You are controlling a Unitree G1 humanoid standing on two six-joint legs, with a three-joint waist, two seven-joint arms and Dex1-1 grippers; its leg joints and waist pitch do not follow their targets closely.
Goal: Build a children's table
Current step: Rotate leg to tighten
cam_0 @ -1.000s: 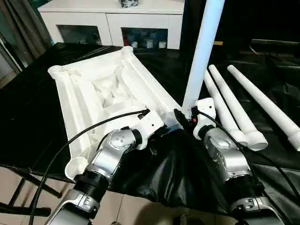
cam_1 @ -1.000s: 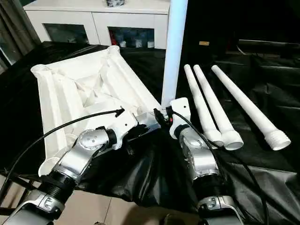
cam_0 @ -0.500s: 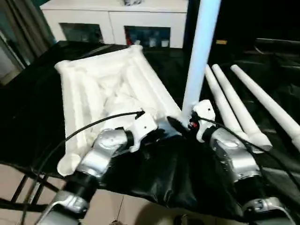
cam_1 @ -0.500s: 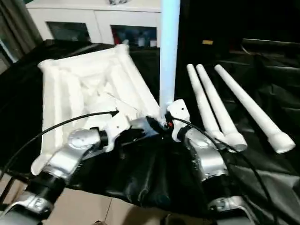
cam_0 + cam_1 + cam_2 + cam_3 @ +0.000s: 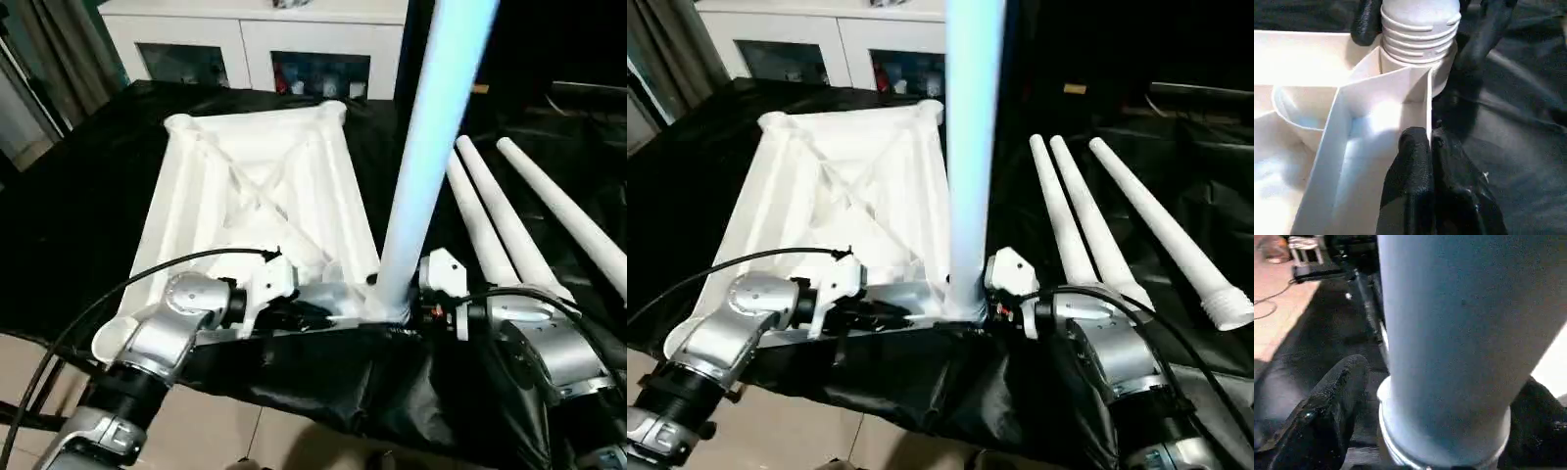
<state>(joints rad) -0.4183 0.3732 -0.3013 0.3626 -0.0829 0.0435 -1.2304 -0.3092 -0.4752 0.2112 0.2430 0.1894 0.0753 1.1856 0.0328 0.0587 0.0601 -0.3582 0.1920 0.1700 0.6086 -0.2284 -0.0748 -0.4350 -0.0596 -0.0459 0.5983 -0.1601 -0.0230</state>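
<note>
The white tabletop [image 5: 255,186] lies ribbed underside up on the black cloth. One white leg [image 5: 421,166] stands upright in its near right corner socket; the threaded end [image 5: 1420,29] sits at the socket's mouth. My right gripper [image 5: 1444,382] is open, one black finger [image 5: 1327,401] on each side of the leg's base, with a gap beside that finger. My left gripper [image 5: 1429,147] is shut on the tabletop's thin edge wall just beside that socket. Three more legs [image 5: 509,225] lie side by side on the cloth to the right.
A white glass-door cabinet [image 5: 255,39] stands behind the table. Black cloth [image 5: 78,196] covers the work table and hangs over its front edge [image 5: 323,382]. Tiled floor [image 5: 39,362] shows below at the left, past the near corner socket [image 5: 118,338].
The head camera has barely moved. My right gripper's fingers have spread at the leg's base while the leg stays upright. My left gripper keeps its pinch on the tabletop.
</note>
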